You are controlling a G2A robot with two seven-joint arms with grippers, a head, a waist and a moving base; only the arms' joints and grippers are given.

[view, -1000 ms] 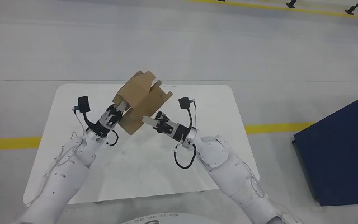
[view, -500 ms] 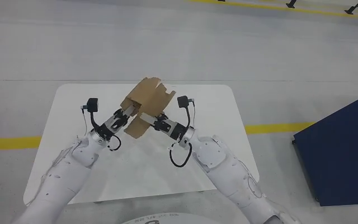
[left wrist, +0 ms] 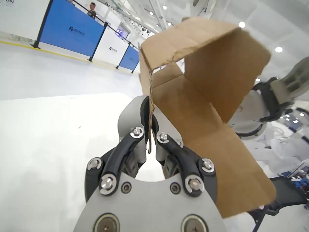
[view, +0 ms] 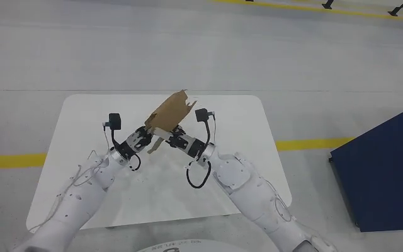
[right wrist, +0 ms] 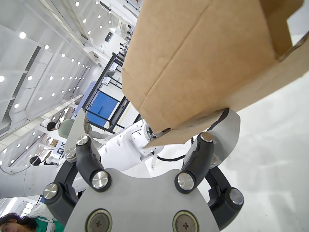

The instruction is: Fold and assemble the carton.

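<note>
A brown cardboard carton (view: 170, 112), partly unfolded with its flaps loose, hangs tilted above the middle of the white table (view: 239, 126). My left gripper (view: 145, 134) holds it from below: in the left wrist view the gripper (left wrist: 149, 124) is shut on a thin edge of the carton (left wrist: 200, 92). My right gripper (view: 164, 134) sits just beside it under the carton. In the right wrist view this gripper (right wrist: 154, 121) is open, and the lower edge of the carton (right wrist: 198, 56) rests against one of its fingers (right wrist: 229, 121).
A dark blue box (view: 378, 170) stands on the floor to the right of the table. A yellow floor line (view: 315, 143) runs past both sides. The table surface around the arms is bare.
Both grippers have drawn closer together under the carton. The carton has swung from lying broadly open to a narrower, more edge-on pose, and shifted slightly right.
</note>
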